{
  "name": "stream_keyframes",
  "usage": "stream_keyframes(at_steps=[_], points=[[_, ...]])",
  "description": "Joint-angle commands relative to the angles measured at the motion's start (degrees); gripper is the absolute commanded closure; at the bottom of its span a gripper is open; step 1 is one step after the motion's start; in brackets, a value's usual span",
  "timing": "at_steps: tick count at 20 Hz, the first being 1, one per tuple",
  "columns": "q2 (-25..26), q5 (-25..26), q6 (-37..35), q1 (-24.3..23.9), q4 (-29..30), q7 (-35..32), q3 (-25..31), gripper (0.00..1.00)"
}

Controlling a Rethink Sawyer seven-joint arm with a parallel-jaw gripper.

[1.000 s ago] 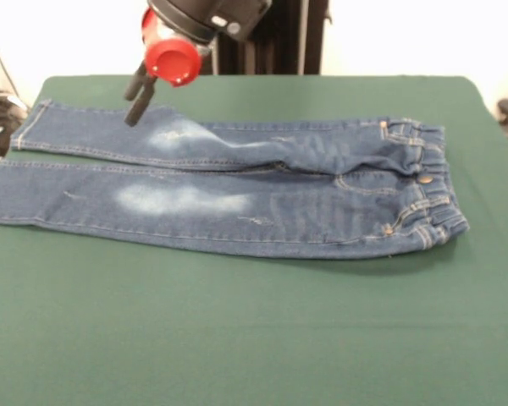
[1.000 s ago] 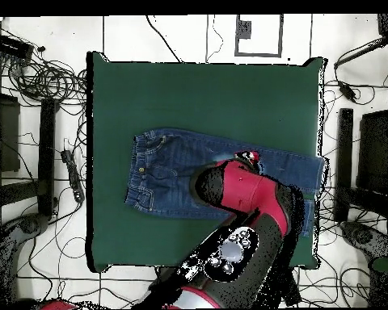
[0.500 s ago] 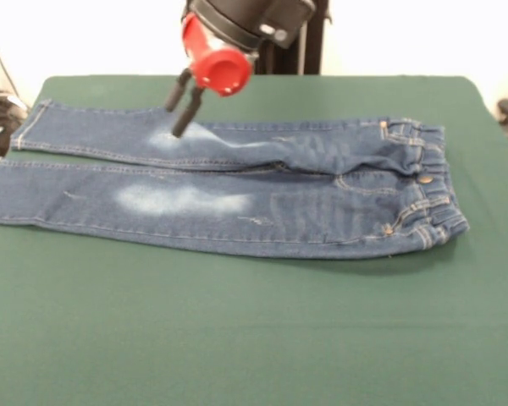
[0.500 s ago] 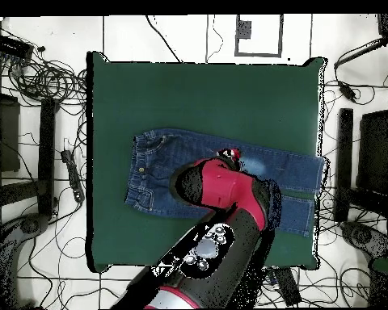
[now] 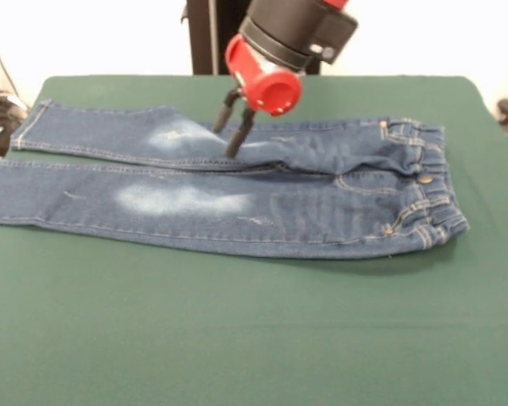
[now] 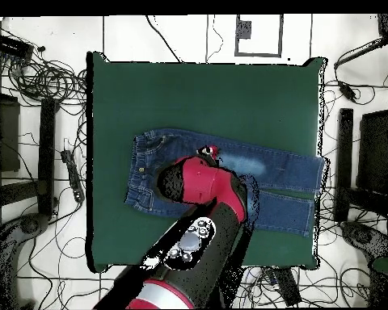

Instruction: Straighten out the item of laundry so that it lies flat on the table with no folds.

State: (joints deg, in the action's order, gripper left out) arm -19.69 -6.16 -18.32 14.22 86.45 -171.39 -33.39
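A small pair of blue denim jeans lies spread across the dark green table, waistband with its brass button toward the right of the front view and both legs running out to the left. The nearer leg lies smooth, with a long faded whitish patch on the thigh; the farther leg carries a second pale patch and shows rumpled ridges of cloth near the crotch and hip. The red and black arm comes down over the farther leg, and the gripper hangs with its two dark fingers apart and empty, tips pointing down at the denim just right of that upper pale patch; whether they touch the fabric cannot be told. In the overhead view the arm covers the middle of the jeans, leaving the waistband and leg ends showing on either side.
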Motion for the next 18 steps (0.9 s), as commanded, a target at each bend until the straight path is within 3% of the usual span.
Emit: stream_keyframes(at_steps=[1,6,12,18], points=[[5.6,-5.1,-3.5,3.2,0.1,-7.7,10.8,0.00],[7.1,-6.8,-7.6,6.2,-1.8,-9.0,9.4,0.00],[6.4,-9.0,-12.9,6.8,-2.2,-7.5,12.8,0.00],[8.7,-11.1,-15.5,7.7,-3.7,-8.7,14.4,0.00]])
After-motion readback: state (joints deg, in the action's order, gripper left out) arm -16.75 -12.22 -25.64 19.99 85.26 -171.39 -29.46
